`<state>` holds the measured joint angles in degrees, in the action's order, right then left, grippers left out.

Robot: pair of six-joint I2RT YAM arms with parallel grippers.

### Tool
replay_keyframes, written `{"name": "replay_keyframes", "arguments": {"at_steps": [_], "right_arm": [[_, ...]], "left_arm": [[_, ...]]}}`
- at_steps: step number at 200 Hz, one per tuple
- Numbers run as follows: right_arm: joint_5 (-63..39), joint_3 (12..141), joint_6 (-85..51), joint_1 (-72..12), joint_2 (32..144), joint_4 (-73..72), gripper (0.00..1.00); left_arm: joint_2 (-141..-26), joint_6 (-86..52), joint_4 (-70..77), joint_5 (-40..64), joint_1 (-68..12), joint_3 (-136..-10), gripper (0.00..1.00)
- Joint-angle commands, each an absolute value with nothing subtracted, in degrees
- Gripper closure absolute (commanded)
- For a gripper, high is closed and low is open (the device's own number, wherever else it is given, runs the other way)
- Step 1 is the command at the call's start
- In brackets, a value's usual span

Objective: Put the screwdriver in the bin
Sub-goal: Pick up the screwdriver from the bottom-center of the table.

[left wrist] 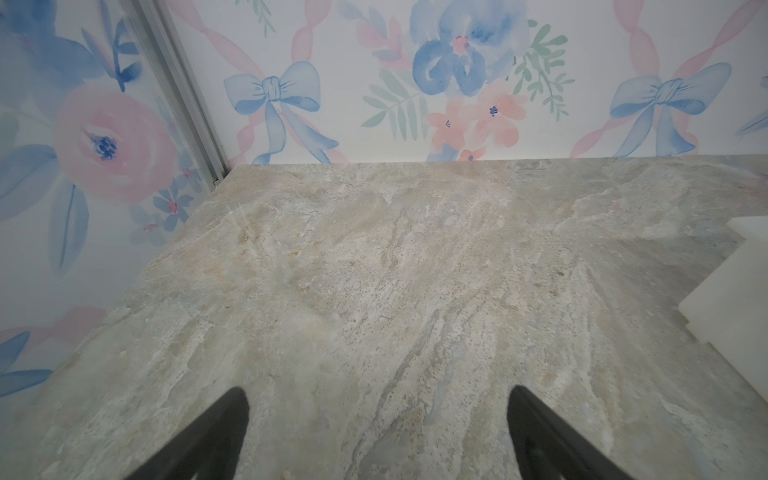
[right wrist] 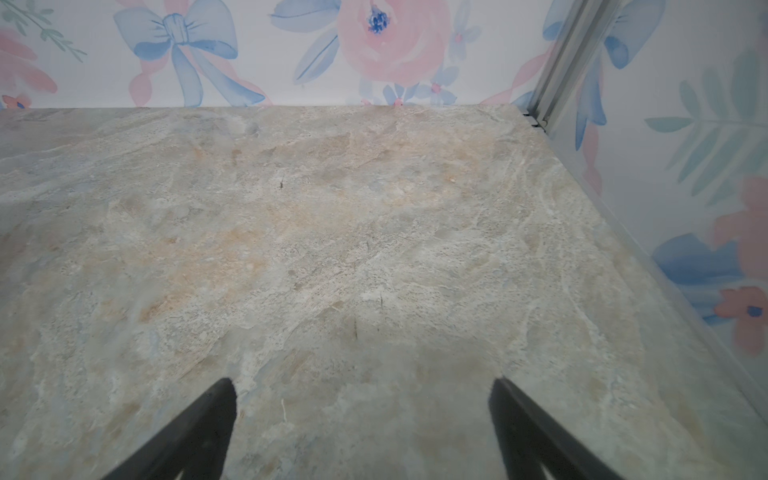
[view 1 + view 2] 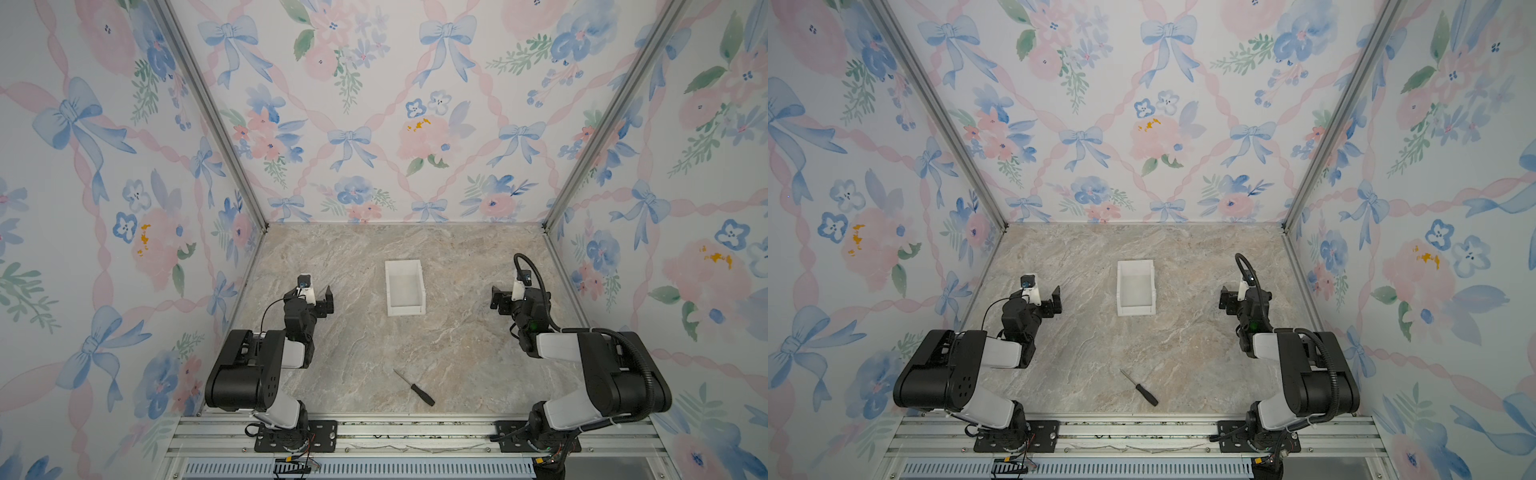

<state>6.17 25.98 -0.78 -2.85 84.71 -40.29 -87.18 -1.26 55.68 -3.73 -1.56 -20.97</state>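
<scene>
A small screwdriver [image 3: 414,387] [image 3: 1139,387], black-handled with a thin silvery shaft, is seen in both top views lying flat and diagonal on the tabletop [image 3: 457,353], near its front edge, with the handle nearer that edge. The white, rectangular, low-walled bin [image 3: 406,310] [image 3: 1136,310] is set upright and open-topped further back, well apart from the screwdriver.

Left arm [image 3: 245,374] and right arm [image 3: 611,374]: black housings, white link covers. Corrugated black conduit [image 3: 541,286] on lower-right unit; thin black cable [image 3: 266,313] on lower-left.
</scene>
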Motion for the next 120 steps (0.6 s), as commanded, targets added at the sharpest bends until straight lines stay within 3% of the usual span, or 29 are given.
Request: {"name": "replay_keyframes", "arguments": {"at_steps": [1, 26, 50, 79, 120], "right_arm": [[11.94, 32.83, -0.44, -4.90, 78.97, -25.77, 0.03], [14.67, 42.76, -4.68, -8.42, 76.33, -6.16, 0.03], [16.89, 55.80, -17.81, -13.92, 73.98, 16.05, 0.03], [1.46, 59.49, -21.43, -15.77, 74.10, 22.26, 0.03], [13.28, 58.97, -21.93, -38.18, 69.80, 34.93, 0.01]], "left_arm": [[-84.60, 1.04, 36.93, -1.58, -1.32, -29.57, 0.02], [-82.42, 3.54, 24.37, -1.40, -1.32, -35.55, 0.02], [-78.12, 5.65, 10.50, -0.41, -1.41, -41.38, 0.02], [-74.59, 7.84, -9.46, 4.91, -1.49, -51.68, 0.02], [-67.22, 9.45, -23.77, 9.80, -2.05, -54.50, 0.02]]}}
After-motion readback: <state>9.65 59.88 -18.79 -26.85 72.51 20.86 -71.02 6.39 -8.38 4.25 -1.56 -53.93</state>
